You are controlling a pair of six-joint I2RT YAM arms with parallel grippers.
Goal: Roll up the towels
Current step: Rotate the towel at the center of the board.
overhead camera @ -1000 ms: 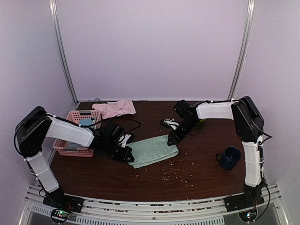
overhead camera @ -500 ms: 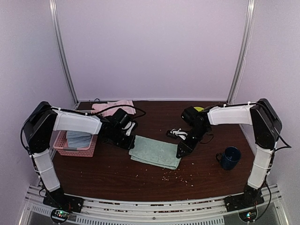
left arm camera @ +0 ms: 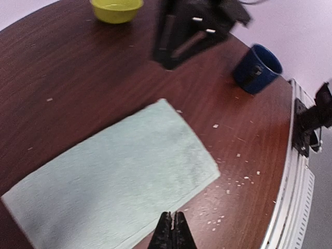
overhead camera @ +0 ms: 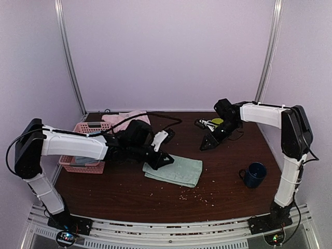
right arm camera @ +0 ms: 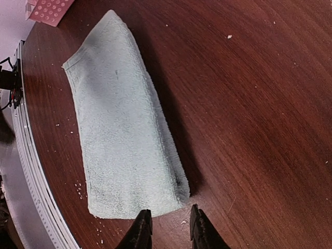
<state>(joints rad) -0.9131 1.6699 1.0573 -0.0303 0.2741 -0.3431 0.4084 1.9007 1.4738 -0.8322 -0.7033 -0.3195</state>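
Green towel (overhead camera: 179, 171) on dark table (overhead camera: 129, 199) (lilac walls (overhead camera: 166, 52)).

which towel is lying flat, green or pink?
The green towel: it lies flat mid-table. The pink towel is crumpled at the back edge, beside the basket.

The small sage green cloth towel (overhead camera: 174, 170) lies flat and unrolled as a folded rectangle a little near of the middle, its long side slanting slightly from far left to near right, while the pale pink cloth towel (overhead camera: 120, 117) lies crumpled at the far left, partly hidden.
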